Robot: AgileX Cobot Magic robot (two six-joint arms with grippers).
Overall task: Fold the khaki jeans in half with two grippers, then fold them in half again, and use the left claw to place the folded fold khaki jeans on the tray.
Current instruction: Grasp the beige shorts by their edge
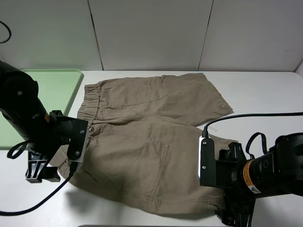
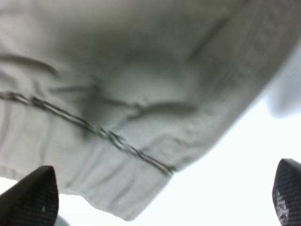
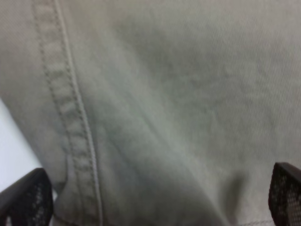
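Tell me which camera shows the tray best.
Exterior high. It shows the tray at the view's left edge, beside the jeans, with its near part hidden behind the left arm. Both wrist views show blurred khaki cloth close up, with no tray that I can make out.

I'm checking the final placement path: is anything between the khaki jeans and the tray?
Nothing visible lies between them: the khaki jeans have their waistband close beside the tray. Only the left arm overlaps the tray's near part in the high view, hiding some of it.
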